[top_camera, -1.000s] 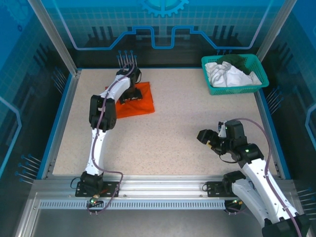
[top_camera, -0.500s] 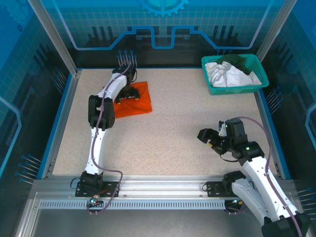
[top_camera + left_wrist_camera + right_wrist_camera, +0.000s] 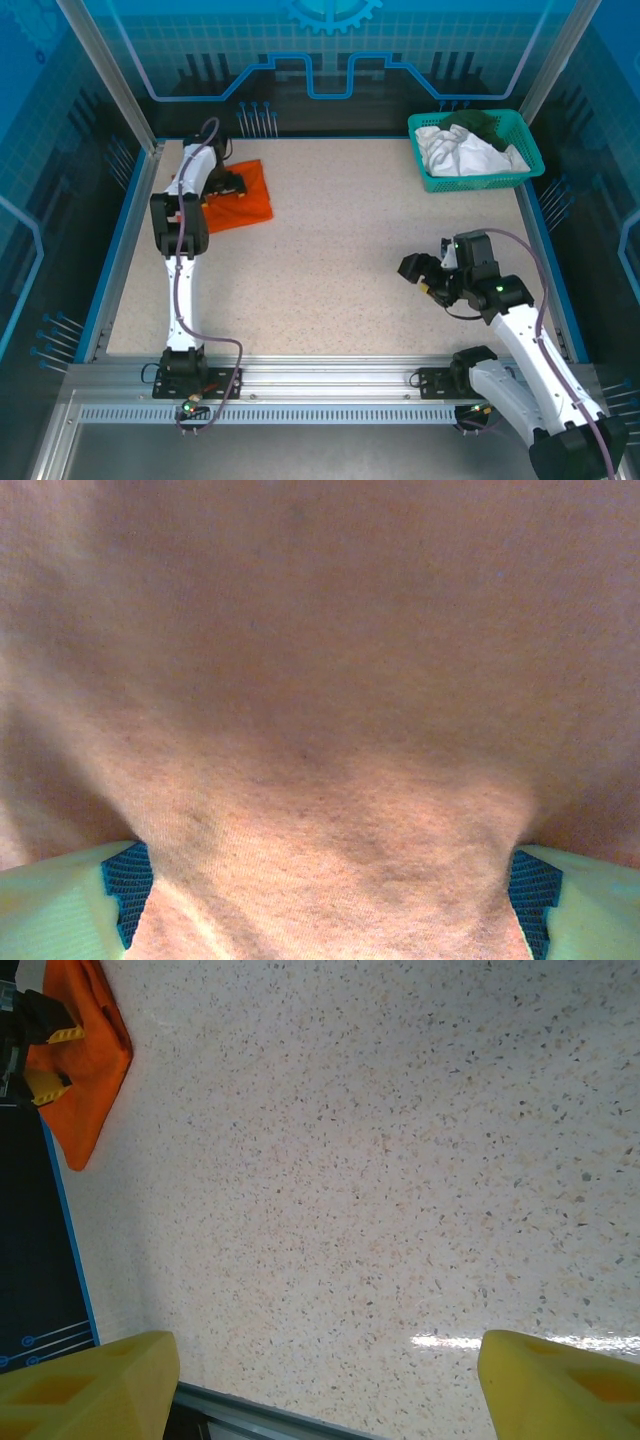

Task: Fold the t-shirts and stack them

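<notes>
The bright orange t-shirt (image 3: pixel 250 195) lies folded at the back left of the table, close to the left edge. My left gripper (image 3: pixel 226 184) rests on its left part. In the left wrist view orange fabric (image 3: pixel 320 680) bulges between the wide-apart fingers (image 3: pixel 125 892), so the left gripper (image 3: pixel 328 910) is open. A white t-shirt (image 3: pixel 455 150) and a dark green one (image 3: pixel 476 122) lie crumpled in the basket. My right gripper (image 3: pixel 415 272) hovers open over bare table at the right; its wrist view (image 3: pixel 328 1380) shows the orange t-shirt (image 3: pixel 88 1055) far off.
The teal mesh basket (image 3: pixel 480 182) stands at the back right corner. A blue rim (image 3: pixel 128 240) borders the table on the left. An aluminium rail (image 3: pixel 330 375) runs along the near edge by the arm bases.
My left gripper has swung left toward the table's left edge, dragging the orange t-shirt with it. The right arm has barely shifted.
</notes>
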